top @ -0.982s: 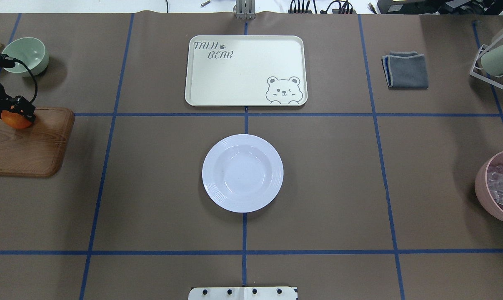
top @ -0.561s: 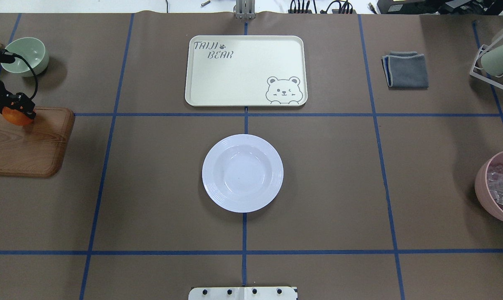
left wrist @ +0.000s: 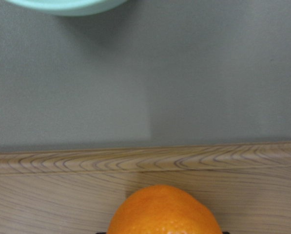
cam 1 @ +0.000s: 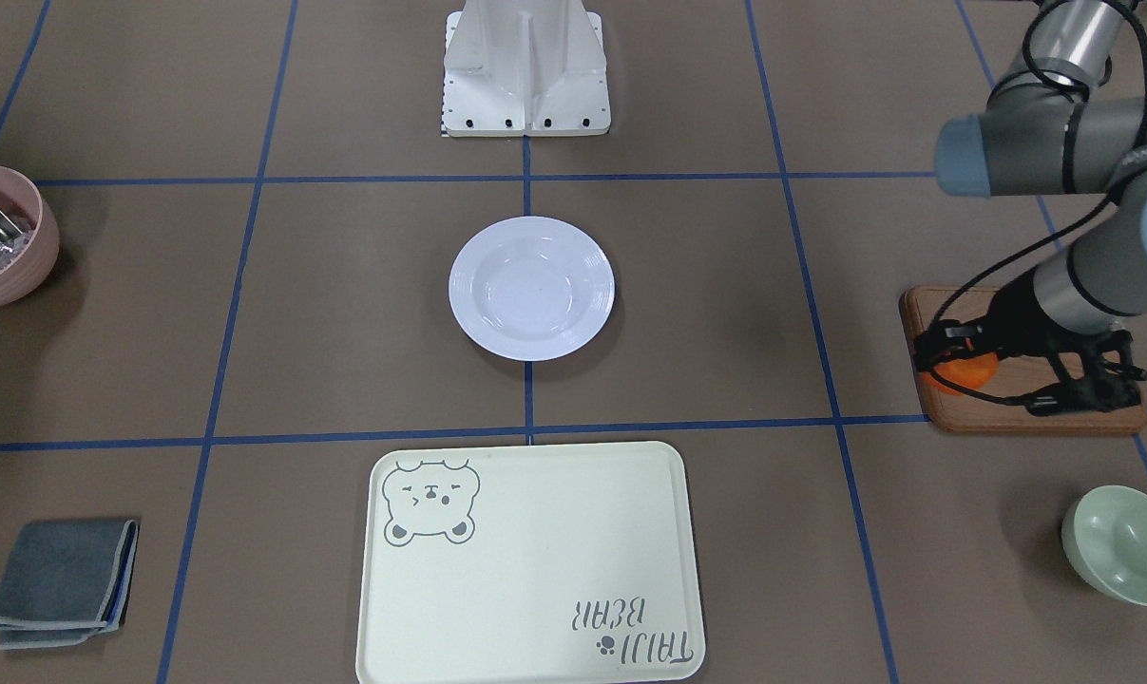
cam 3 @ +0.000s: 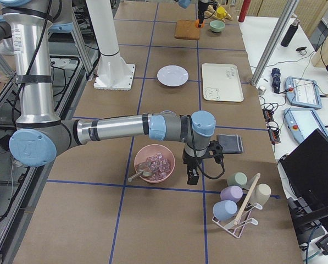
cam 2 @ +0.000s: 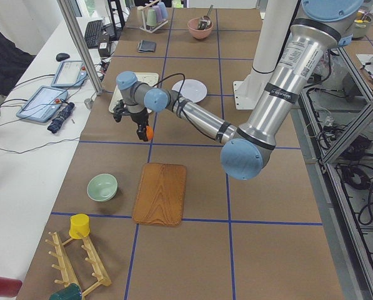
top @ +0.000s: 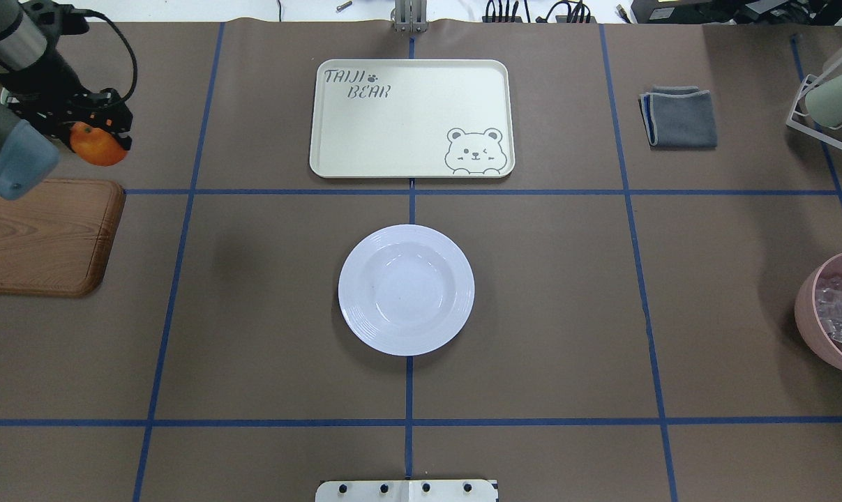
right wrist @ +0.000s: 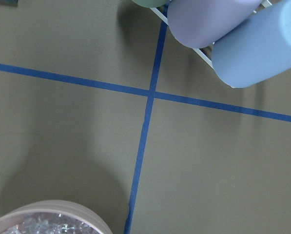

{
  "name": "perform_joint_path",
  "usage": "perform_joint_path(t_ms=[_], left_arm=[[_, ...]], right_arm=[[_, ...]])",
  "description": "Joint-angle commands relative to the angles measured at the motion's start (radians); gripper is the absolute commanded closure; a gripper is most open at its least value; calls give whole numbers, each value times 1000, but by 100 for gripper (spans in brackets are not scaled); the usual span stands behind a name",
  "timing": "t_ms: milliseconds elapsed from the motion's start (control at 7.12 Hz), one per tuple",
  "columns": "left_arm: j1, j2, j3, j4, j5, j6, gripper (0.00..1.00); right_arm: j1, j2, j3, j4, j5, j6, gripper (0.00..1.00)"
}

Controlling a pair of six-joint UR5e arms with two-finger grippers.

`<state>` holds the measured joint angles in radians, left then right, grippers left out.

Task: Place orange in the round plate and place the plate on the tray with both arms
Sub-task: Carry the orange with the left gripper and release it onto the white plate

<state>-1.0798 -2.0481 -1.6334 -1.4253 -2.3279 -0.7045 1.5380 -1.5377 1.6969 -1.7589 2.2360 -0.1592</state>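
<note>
Tray (top: 407, 132): a pale cream rounded rectangle with a grey bear face and grey lettering, lying flat at the far centre of the tabletop (top: 567, 314). Round plate (top: 406, 289): glossy white and deep with a ridged rim, sitting on the tabletop just on the robot's side of the tray and apart from it. Orange (top: 100, 150): small, round and bright orange, clamped between the fingers of the left claw (top: 98, 134) and held in the air near the far edge of the wooden board (top: 44, 237), well apart from the plate. The left arm (cam 2: 198, 119) stretches out low over the tabletop, with its claw pointing down. The right arm (cam 3: 114, 129) is also extended, and the right claw (cam 3: 192, 177) points down just beside the pink bowl (cam 3: 154, 163). Whether its fingers are apart or together cannot be told.
</note>
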Motion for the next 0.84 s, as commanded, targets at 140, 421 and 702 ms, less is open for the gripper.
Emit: perform_joint_path(t_ms=[140,421,702], left_arm=[[240,-179,-95,14,-19,-511,100],[396,-277,-102,12,82,-695,100],[494,-320,-48,2,180,-720,100]], right_arm=[[1,5,6,-1,2,22,0],[-1,20,7,-1,23,73,0],[-1,27,15,1,36,84,0]])
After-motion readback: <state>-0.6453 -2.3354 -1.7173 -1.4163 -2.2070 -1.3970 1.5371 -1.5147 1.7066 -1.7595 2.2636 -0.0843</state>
